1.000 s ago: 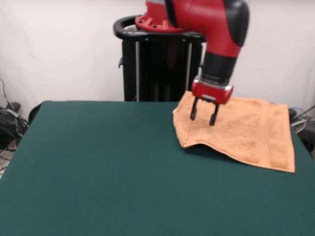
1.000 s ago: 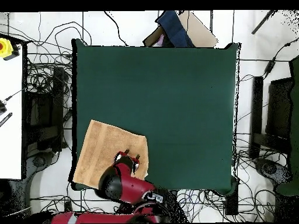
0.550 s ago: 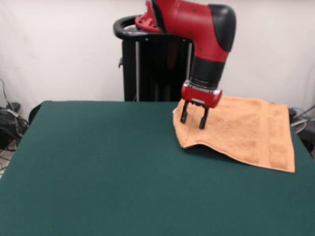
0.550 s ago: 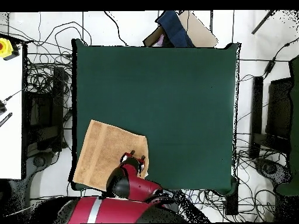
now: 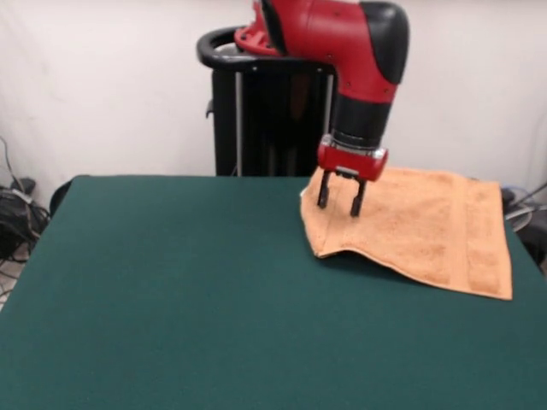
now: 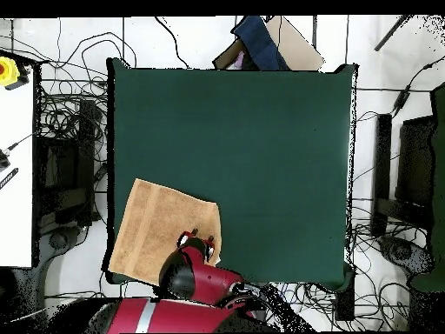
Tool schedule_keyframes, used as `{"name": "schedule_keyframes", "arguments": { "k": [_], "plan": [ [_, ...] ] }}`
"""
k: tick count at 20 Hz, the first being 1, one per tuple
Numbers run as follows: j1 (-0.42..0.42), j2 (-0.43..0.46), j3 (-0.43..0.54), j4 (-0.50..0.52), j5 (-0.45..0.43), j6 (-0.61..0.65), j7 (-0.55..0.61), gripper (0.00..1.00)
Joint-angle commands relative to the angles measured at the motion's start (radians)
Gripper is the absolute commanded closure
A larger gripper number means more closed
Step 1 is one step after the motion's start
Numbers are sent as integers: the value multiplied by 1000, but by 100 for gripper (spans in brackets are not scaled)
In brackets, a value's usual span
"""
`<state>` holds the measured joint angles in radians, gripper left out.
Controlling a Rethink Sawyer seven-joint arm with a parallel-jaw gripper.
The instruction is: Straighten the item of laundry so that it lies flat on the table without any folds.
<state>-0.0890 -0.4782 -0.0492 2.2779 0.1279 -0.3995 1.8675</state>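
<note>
Near the far right corner of the surface (image 5: 171, 290) in the front view lies the towel (image 5: 427, 231), spread almost flat, one edge running past the rim. Its near left corner looks slightly lifted, shadowed beneath. Terry cloth is likely light, limp and grippy, so a pinch at that corner or a border band should hold. Above its left part hangs the end effector (image 5: 341, 200), fingers apart, empty.
</note>
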Motion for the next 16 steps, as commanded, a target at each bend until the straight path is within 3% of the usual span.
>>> {"name": "schedule_keyframes", "arguments": {
  "k": [1, 7, 12, 16],
  "plan": [
    [-48, 38, 27, -185, -60, 95, 50, 0],
    [-167, 211, 88, -298, -212, 53, 41, 0],
    [-142, 228, -12, -343, -258, -57, 57, 0],
    [-144, 199, -61, -372, -293, 14, 21, 0]
  ]
}}
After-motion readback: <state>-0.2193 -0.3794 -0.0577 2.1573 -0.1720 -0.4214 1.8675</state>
